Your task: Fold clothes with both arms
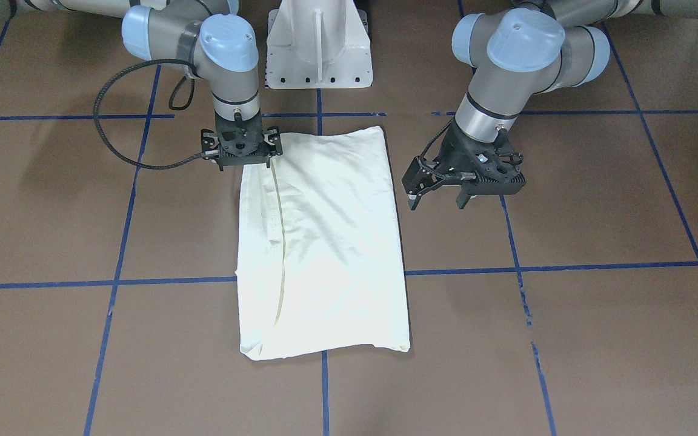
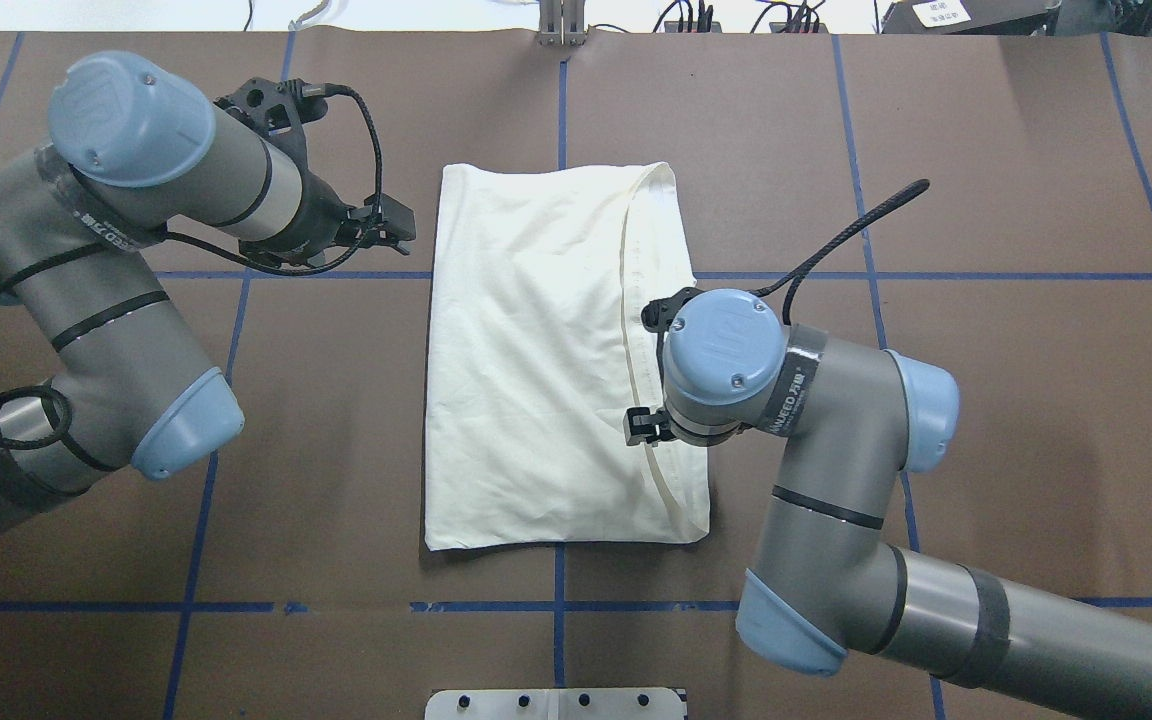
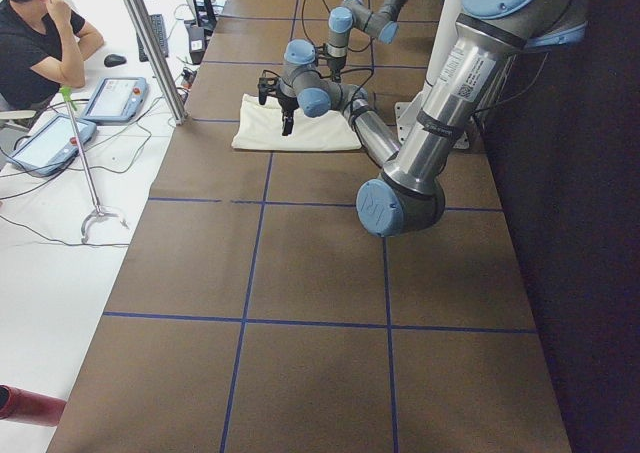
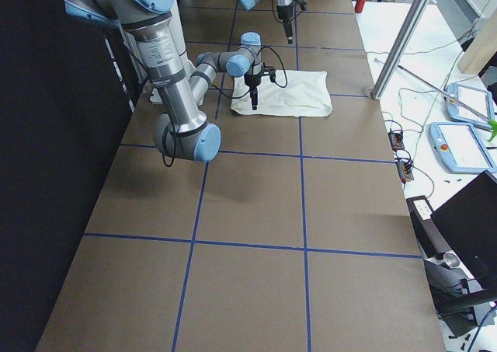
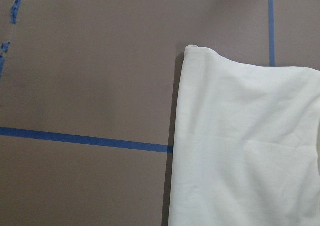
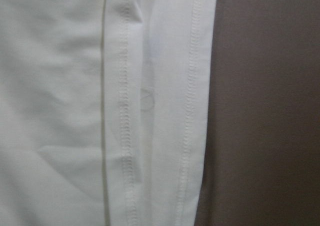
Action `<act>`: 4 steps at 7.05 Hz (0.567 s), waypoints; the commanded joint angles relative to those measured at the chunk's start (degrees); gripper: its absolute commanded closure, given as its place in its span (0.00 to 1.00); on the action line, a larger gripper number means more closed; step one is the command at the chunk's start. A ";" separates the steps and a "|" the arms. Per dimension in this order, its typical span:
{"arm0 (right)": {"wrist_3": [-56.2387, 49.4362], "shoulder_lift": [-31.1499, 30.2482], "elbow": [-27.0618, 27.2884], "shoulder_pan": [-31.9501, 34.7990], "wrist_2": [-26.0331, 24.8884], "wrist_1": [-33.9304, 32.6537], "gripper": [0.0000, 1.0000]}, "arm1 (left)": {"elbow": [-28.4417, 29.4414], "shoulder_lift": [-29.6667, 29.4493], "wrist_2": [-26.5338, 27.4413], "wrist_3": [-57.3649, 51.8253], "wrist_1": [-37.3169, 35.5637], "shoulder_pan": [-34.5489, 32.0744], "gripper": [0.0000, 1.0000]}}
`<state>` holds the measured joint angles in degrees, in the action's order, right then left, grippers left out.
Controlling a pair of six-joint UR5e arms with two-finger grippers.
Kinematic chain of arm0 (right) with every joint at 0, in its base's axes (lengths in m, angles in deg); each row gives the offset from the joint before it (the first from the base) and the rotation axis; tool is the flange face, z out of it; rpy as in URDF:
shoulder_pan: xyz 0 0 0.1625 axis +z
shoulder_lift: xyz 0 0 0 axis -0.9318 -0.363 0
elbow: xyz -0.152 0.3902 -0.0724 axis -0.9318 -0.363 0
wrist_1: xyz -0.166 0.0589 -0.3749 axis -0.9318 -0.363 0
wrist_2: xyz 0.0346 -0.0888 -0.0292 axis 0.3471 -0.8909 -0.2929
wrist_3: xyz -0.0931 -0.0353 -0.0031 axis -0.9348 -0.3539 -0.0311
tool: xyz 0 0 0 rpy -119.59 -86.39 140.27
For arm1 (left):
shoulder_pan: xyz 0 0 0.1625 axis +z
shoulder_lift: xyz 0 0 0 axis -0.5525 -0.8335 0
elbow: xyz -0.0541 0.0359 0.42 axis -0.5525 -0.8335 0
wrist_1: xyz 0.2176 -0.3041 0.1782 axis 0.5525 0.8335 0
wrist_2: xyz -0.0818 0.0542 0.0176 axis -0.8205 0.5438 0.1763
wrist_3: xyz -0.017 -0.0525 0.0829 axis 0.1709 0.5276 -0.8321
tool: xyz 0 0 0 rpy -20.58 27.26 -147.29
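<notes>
On table (image 2: 336,450) — flat pillowcase (image 2: 536,360)

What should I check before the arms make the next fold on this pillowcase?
1. The pillowcase lies flat in a rectangle, plain side up: ok.
2. The left gripper is open, beside the pillowcase, not touching: ok.
3. The right gripper is above the pillowcase's hem: ok.
4. The right gripper is holding the hem: no.
5. The right arm's cable is off the pillowcase: ok.
</notes>
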<state>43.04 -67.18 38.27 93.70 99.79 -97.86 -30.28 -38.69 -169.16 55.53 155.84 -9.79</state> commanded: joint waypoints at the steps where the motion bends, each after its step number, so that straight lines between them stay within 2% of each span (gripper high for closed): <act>1: -0.12 1.73 -3.30 -1.51 0.47 -0.27 0.00 | 0.02 -0.07 0.00 -0.01 0.00 0.00 0.00; 4: -0.12 0.86 -3.39 -1.69 1.70 -0.79 0.00 | 0.11 -0.07 0.00 0.17 0.09 0.00 0.00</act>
<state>42.93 -66.01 34.92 91.90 101.04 -98.38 -30.21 -38.74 -169.16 55.60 155.89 -9.79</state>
